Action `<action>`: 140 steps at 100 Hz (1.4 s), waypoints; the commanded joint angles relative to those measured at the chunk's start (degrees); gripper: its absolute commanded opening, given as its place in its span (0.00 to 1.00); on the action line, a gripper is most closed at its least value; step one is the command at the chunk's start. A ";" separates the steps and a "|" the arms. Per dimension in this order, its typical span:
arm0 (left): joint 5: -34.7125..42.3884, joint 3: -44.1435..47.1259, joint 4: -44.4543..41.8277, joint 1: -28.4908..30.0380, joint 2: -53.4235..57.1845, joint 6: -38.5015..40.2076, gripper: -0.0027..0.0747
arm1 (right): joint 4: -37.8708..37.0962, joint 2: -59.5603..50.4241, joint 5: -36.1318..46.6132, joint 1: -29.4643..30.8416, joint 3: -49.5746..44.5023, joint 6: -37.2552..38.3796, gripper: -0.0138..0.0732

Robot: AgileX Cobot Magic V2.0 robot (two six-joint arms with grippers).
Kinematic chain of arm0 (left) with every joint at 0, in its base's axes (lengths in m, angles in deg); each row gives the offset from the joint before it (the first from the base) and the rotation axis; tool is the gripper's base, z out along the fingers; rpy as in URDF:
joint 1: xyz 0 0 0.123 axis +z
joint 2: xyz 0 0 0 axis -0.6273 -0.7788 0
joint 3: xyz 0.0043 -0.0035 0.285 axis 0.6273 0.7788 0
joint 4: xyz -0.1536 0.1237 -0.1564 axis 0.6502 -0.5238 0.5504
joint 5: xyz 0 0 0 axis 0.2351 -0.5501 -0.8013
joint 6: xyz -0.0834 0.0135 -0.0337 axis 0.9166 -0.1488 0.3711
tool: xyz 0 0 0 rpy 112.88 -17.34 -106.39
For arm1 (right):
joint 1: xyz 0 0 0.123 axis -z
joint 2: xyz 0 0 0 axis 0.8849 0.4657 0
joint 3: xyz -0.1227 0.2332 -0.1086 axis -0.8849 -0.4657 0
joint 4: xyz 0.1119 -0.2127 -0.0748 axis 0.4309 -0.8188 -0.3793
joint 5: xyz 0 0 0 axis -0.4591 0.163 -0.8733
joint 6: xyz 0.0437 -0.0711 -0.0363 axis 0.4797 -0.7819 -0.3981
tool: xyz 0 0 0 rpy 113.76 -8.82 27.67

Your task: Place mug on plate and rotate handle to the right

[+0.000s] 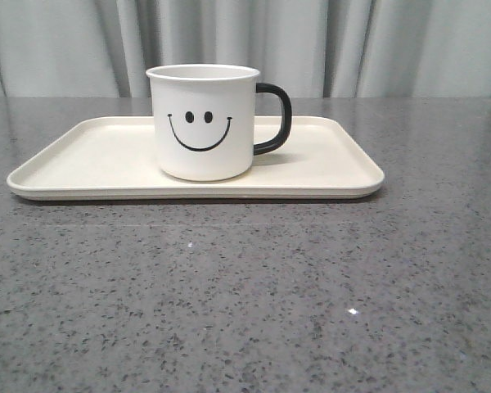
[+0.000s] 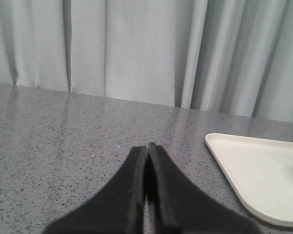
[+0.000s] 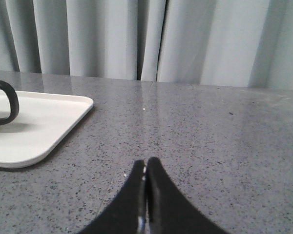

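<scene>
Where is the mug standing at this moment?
In the front view the mug stands upright on the plate, near its middle, with the handle pointing to the robot's right.

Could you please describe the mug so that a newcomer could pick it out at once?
On the grey speckled table lies a cream tray. The mug stands upright near its middle: white, with a black smiley face and a black handle pointing right.

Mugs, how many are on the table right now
1. The mug stands upright on the plate, a little left of the plate's middle in the front view, its handle pointing right. No other mug shows in any view.
</scene>
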 commanded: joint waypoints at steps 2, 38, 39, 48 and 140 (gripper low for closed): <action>4.75 0.61 0.40 0.08 1.73 0.18 0.01 | 0.93 -1.14 3.95 0.29 -0.12 -0.49 0.08; 4.75 0.61 0.40 0.08 1.73 0.18 0.01 | 0.80 -1.14 4.03 0.30 -0.12 -0.54 0.08; 4.75 0.61 0.40 0.08 1.73 0.18 0.01 | 0.80 -1.14 4.03 0.30 -0.12 -0.54 0.08; 4.75 0.61 0.40 0.08 1.73 0.18 0.01 | 0.43 -1.14 4.96 0.48 -0.12 -0.61 0.08; 4.75 0.61 0.40 0.08 1.73 0.18 0.01 | 0.48 -1.14 4.10 1.50 -0.12 -0.61 0.08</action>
